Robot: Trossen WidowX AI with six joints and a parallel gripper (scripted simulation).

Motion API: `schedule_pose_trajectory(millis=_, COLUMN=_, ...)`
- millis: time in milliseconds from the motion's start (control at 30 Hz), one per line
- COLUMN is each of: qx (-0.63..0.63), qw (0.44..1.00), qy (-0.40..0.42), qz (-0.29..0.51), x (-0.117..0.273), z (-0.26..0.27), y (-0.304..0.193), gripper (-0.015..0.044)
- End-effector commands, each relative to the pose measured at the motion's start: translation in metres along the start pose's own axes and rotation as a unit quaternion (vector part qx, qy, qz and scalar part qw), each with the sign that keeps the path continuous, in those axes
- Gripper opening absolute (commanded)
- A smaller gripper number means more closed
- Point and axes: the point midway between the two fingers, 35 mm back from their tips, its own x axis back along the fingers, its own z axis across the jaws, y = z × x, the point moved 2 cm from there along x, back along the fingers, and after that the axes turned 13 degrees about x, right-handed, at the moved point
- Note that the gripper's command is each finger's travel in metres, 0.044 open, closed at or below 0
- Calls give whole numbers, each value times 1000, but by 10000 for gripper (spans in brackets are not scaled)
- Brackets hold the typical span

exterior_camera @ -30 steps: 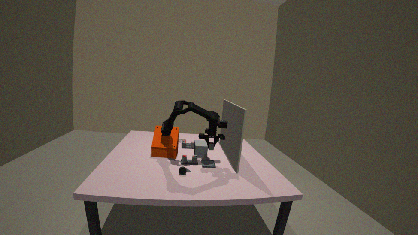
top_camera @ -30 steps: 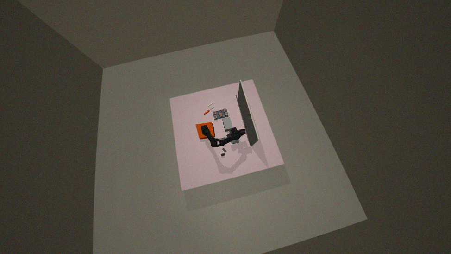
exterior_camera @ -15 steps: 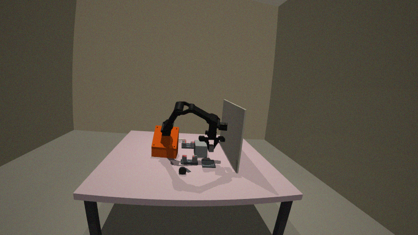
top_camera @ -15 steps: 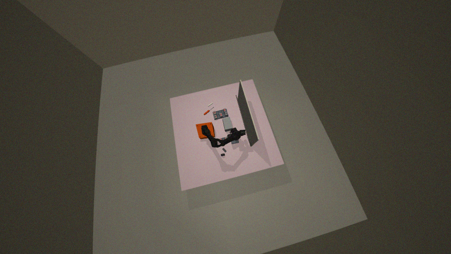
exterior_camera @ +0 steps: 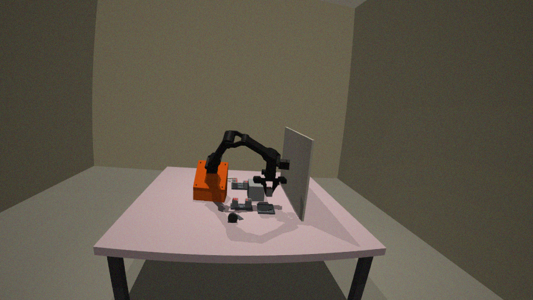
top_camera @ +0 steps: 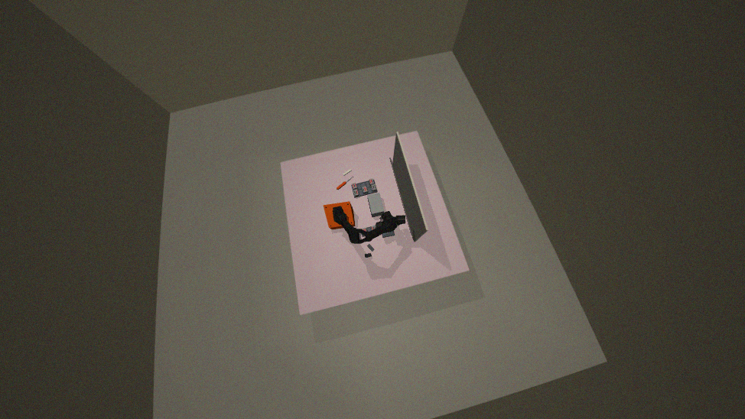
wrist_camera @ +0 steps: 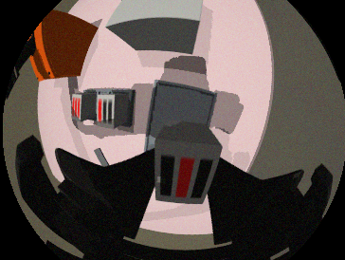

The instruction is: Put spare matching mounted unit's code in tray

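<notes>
We see the gripper (exterior_camera: 269, 189) clamped on a grey spare module (wrist_camera: 185, 171) with red and dark stripes, held above the dark tray (exterior_camera: 265, 207). Beside the tray lies another striped spare (wrist_camera: 103, 106). The grey mounted unit (exterior_camera: 255, 190) stands near the upright panel (exterior_camera: 296, 171).

From above I see the pink table (top_camera: 333, 271) with my arm (top_camera: 364, 228) reaching from its orange base (top_camera: 330, 215) toward the upright grey panel (top_camera: 408, 187). A pale grey block (top_camera: 375, 204) sits just beside the arm's far end. An orange-handled screwdriver (top_camera: 342, 183) and a small white stick (top_camera: 347, 171) lie well apart from it.
</notes>
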Motion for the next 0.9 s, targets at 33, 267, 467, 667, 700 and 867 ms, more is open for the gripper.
schedule_pose_trajectory(millis=33, qx=4, qw=1000, qy=0, qz=-2, x=-6, z=0, y=2, gripper=0)
schedule_pose_trajectory(millis=267, qx=4, qw=1000, qy=0, qz=-1, x=-14, z=0, y=2, gripper=0)
schedule_pose_trajectory(millis=467, qx=4, qw=1000, qy=0, qz=-1, x=-20, z=1, y=2, gripper=0)
schedule_pose_trajectory(millis=667, qx=4, qw=1000, qy=0, qz=-1, x=-27, z=1, y=2, gripper=0)
schedule_pose_trajectory(millis=700, qx=4, qw=1000, qy=0, qz=-1, x=-28, z=1, y=2, gripper=0)
schedule_pose_trajectory(millis=867, qx=4, qw=1000, qy=0, qz=0, x=-33, z=2, y=2, gripper=0)
